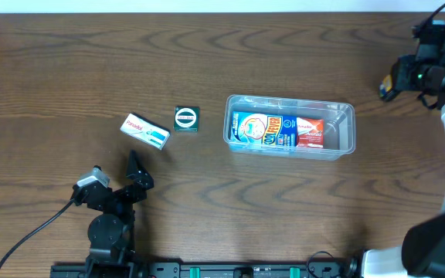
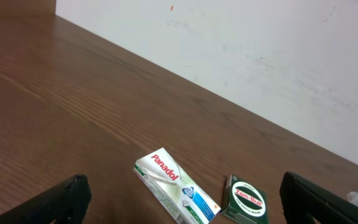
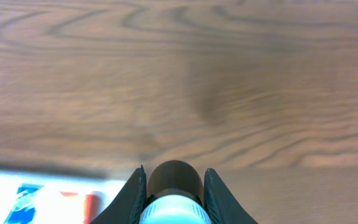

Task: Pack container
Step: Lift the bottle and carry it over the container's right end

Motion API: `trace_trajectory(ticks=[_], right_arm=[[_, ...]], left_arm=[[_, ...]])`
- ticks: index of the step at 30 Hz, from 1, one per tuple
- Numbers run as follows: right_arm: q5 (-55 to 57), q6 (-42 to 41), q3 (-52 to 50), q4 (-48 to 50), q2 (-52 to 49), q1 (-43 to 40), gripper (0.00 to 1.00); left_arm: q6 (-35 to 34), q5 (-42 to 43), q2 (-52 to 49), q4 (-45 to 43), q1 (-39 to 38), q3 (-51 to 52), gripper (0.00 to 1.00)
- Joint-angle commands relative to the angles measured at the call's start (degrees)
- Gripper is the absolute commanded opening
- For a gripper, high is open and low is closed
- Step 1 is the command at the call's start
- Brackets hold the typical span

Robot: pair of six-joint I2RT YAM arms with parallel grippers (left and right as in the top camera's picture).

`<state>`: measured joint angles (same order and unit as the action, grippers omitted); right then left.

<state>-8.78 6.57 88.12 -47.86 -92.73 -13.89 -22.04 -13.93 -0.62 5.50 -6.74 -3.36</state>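
Observation:
The container (image 1: 347, 109), a clear plastic bin, lies right of centre with a blue carton (image 1: 263, 130) and a red box (image 1: 310, 133) inside. At the far right my right gripper (image 1: 395, 81) is shut on a small brown bottle (image 3: 176, 176) with a pale cap; it hangs above the bare wood, and the container (image 3: 42, 198) is a blur at the lower left of the right wrist view. My left gripper (image 1: 134, 171) stands open near the front left. Just beyond its fingers (image 2: 64, 198) lie a white Panadol box (image 2: 176, 185) and a green Zam-Buk box (image 2: 247, 200).
The Panadol box (image 1: 144, 131) and the Zam-Buk box (image 1: 186, 118) lie side by side left of the container. A black cable (image 1: 29, 232) runs from the camera on the left gripper toward the front left corner. A white wall (image 2: 260, 56) backs the table.

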Motion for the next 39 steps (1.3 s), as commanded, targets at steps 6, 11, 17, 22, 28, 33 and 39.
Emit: trace_trajectory(ticks=[6,11,17,22,28,33,39], right_arm=[[-0.28,-6.95,1.09,-10.25,4.11,6.14,0.07],[-0.15,-6.71,0.9,-13.31,4.07,11.56,0.07],[4.26,-7.54,-0.46,-14.05,4.02,17.77,0.07],[8.87,-9.75,-4.5,-12.28,4.0,20.44,0.08],[10.58,-9.75,-9.88,-8.72,4.0,20.61,0.09],[15.1,-9.75,-13.09,-6.93,4.0,20.68,0.08],[18.01,-10.84,-17.81,-1.86,4.0,20.72,0.09]], left_arm=[[0.81,-0.7,0.35,0.59,0.42,1.64,0.98],[0.81,-0.7,0.35,0.59,0.42,1.64,0.98],[0.81,-0.7,0.35,0.59,0.42,1.64,0.98],[0.81,-0.7,0.35,0.59,0.42,1.64,0.98],[0.81,-0.7,0.35,0.59,0.42,1.64,0.98],[0.81,-0.7,0.35,0.59,0.42,1.66,0.98],[0.81,-0.7,0.35,0.59,0.42,1.64,0.98]])
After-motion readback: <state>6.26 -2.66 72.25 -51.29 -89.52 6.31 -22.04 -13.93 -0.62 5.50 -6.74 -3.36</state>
